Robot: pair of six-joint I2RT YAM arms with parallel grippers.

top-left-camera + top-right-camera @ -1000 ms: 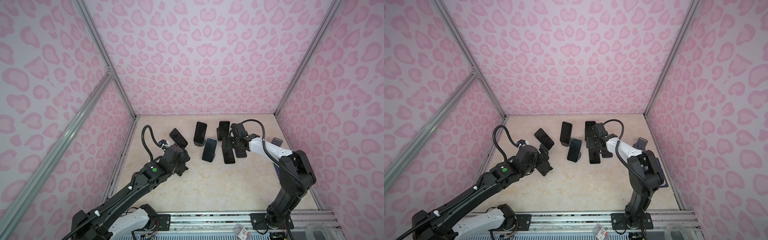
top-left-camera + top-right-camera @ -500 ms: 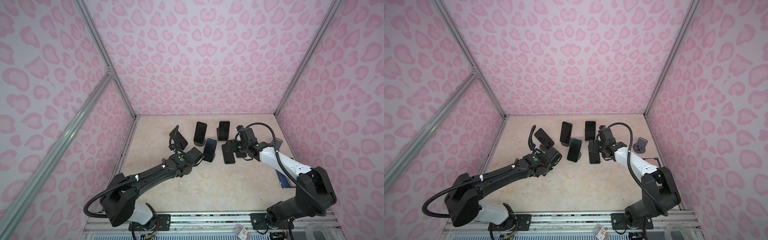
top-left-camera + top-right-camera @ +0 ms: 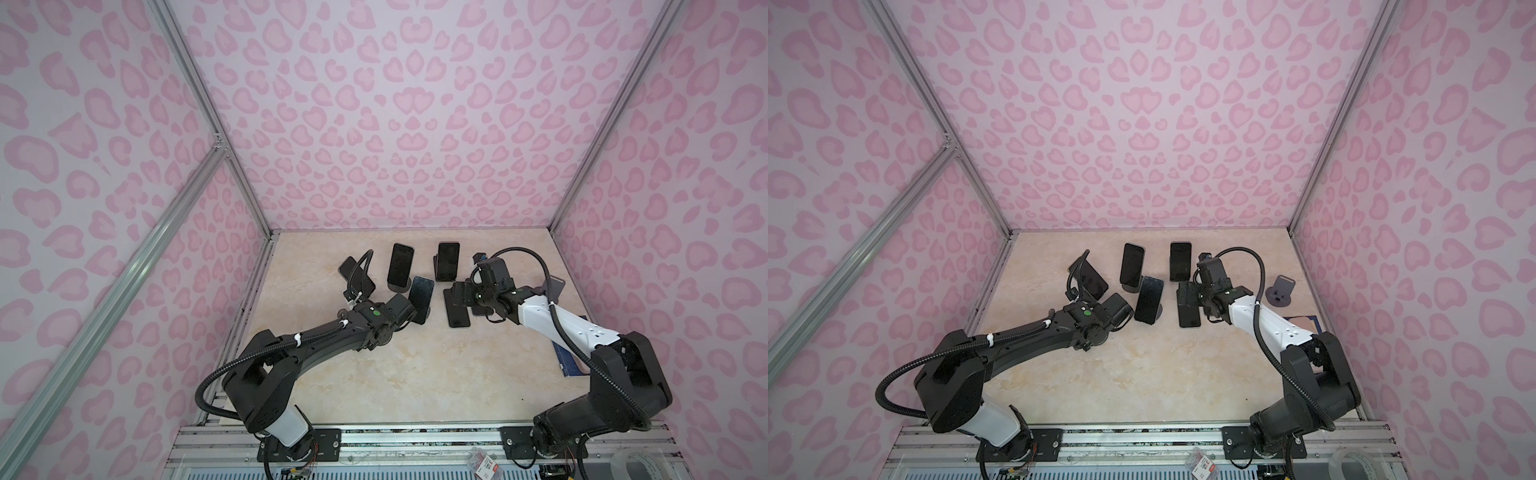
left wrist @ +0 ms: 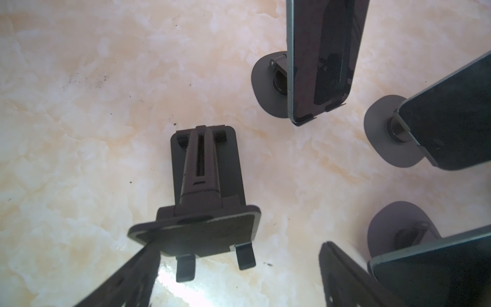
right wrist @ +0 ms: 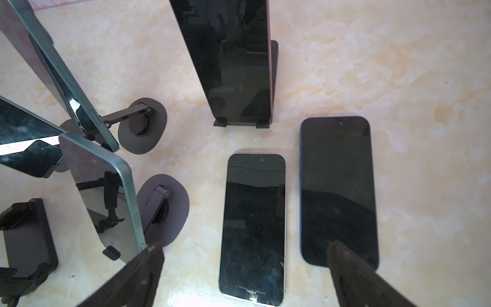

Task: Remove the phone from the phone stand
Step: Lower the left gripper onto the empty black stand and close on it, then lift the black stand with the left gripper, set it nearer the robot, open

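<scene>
At the left, a left phone and a middle phone lean on stands of their own. The left gripper hangs over a bare black stand on the marbled bench, spread wide and empty. Just beside it the front phone leans nearly upright on its round-footed grey phone stand: dark glossy glass, rounded corners, teal edge. A rear phone is propped behind. The right gripper hovers, spread and empty, above a white-edged phone and a blue-edged phone, which lie flat, face up, side by side. Far right sits an empty grey stand.
</scene>
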